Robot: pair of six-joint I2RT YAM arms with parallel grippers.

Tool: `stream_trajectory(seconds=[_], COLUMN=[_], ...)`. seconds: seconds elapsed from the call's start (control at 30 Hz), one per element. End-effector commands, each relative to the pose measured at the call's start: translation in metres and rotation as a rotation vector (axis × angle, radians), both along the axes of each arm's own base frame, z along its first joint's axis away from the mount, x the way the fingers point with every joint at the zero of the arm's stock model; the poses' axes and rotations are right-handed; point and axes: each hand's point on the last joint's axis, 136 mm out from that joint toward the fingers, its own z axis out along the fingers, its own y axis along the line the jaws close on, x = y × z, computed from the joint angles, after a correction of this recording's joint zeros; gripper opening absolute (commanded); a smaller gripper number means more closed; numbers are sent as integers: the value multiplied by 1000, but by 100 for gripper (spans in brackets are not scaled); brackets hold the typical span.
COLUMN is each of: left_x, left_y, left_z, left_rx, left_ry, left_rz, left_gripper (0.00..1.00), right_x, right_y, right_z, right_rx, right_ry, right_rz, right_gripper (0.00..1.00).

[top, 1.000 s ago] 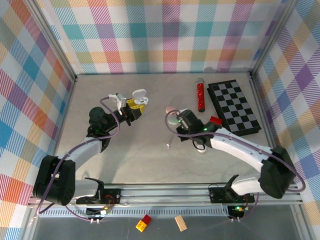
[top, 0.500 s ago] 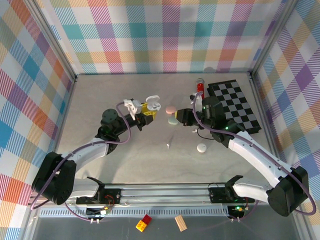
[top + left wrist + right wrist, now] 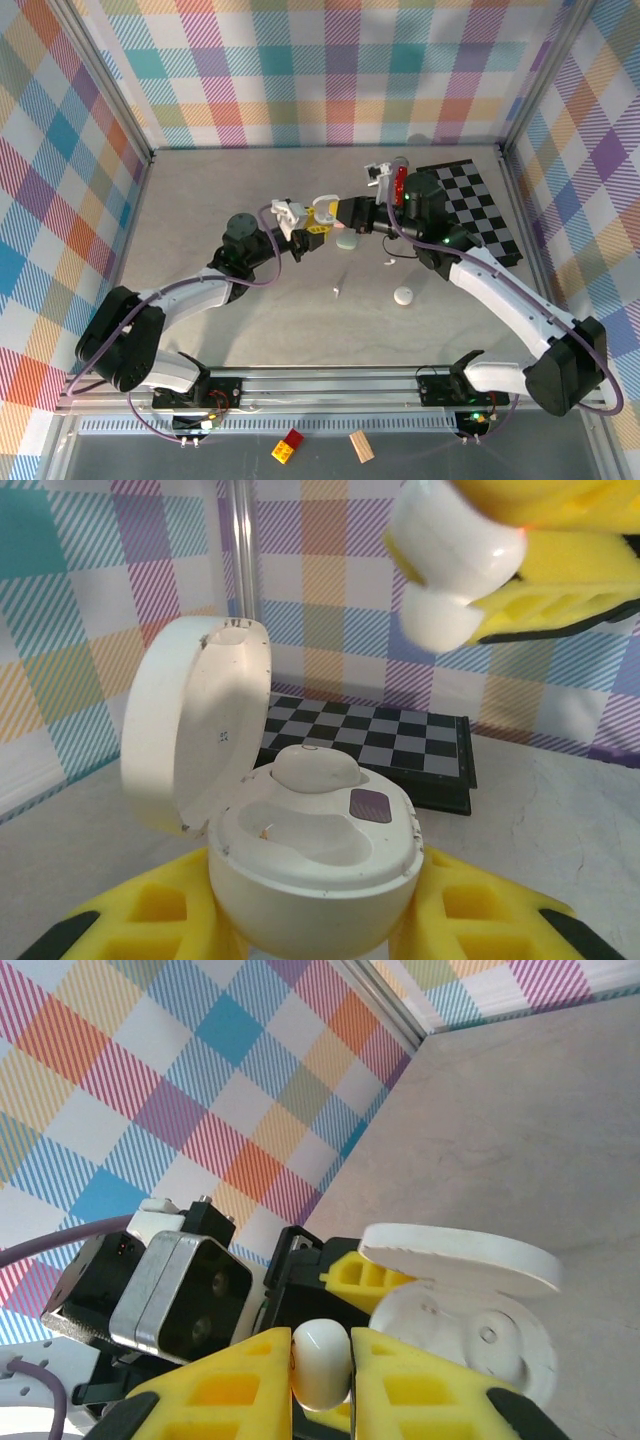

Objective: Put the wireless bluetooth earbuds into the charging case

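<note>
We saw the left jaws gripping an open white charging case [image 3: 310,865], while the right jaws pinched a white earbud [image 3: 320,1365] just beside it.

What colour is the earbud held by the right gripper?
White. The earbud shows best in the right wrist view.

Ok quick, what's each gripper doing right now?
Left gripper: closed on the open charging case.
Right gripper: closed on a white earbud.

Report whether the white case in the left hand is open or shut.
Open: the charging case has its lid swung back on the hinge, leaving the inner wells exposed.
</note>
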Motion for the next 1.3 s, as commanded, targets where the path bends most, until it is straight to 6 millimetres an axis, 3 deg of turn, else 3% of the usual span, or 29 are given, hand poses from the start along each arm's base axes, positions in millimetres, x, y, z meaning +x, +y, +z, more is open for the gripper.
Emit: stream_trajectory(seconds=[0.0, 0.77, 1.27], left_x=[3, 0, 6], left_y=[-7, -15, -14], left_z=[14, 25, 27], left_rx=[0, -22, -28], left_ry=[-60, -77, -80], left_rz=[2, -4, 23], left_gripper=[32, 32, 31], right_x=[-1, 11, 15], right_y=[7, 7, 8], right_z=[14, -22, -33], right_rx=[35, -27, -52], right_ry=[-20, 47, 82], right_rz=[44, 1, -8], right_gripper=[18, 17, 18])
